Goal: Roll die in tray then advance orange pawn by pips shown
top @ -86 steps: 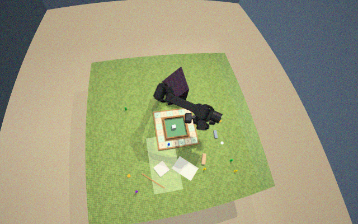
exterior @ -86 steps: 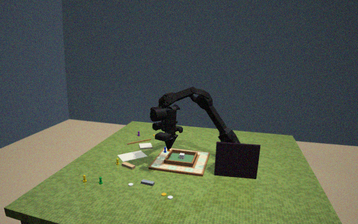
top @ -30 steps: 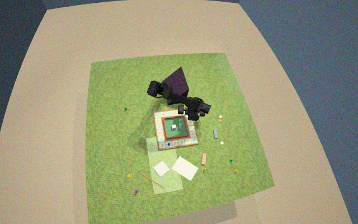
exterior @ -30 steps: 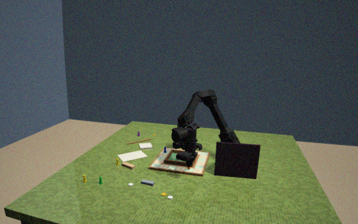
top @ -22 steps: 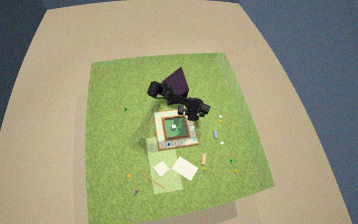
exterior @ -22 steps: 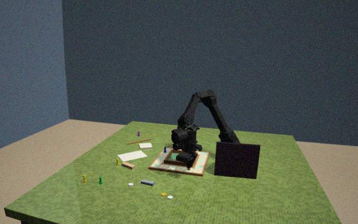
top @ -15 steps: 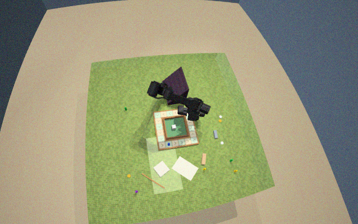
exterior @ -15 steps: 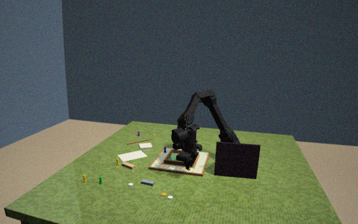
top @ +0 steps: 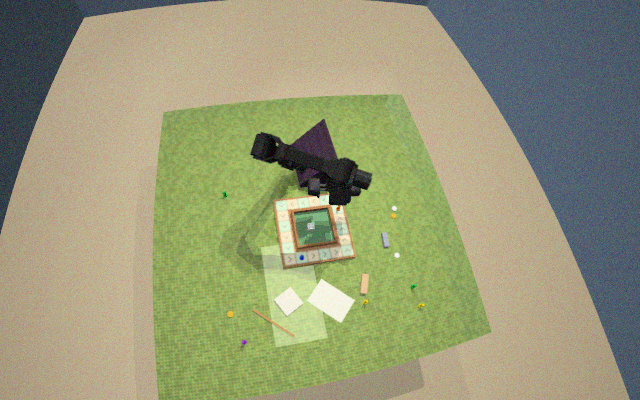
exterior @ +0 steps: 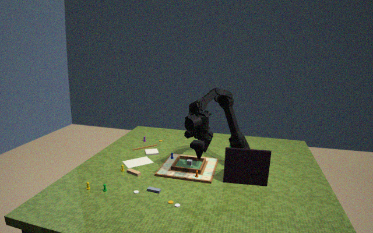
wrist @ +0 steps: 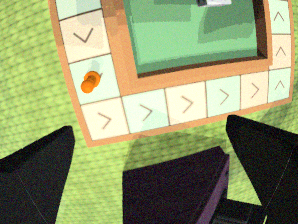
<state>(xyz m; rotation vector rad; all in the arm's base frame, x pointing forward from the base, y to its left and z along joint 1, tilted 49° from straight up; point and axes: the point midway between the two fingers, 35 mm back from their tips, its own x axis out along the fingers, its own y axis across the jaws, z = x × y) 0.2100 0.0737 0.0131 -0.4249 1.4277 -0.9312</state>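
The orange pawn (top: 338, 208) (exterior: 196, 173) (wrist: 90, 81) stands upright on a pale green square of the board (top: 285, 226) (wrist: 187, 104), one square from the corner nearest the dark panel. My gripper (wrist: 152, 128) is wide open and empty; in the wrist view the pawn is ahead of the left finger, outside the gap and untouched. The die (top: 310, 226) (exterior: 189, 162) lies in the tray (exterior: 187, 169) (wrist: 165, 82) in the middle of the board. Its top pips are too small to read, and the wrist view cuts it off at the top edge.
A blue pawn (top: 301, 257) (exterior: 172, 155) stands on the board's far side. A dark upright panel (top: 315, 137) (exterior: 247, 166) (wrist: 170, 195) is close to the board and gripper. Blocks, white cards, a stick (top: 273, 323), discs and several other pawns lie around.
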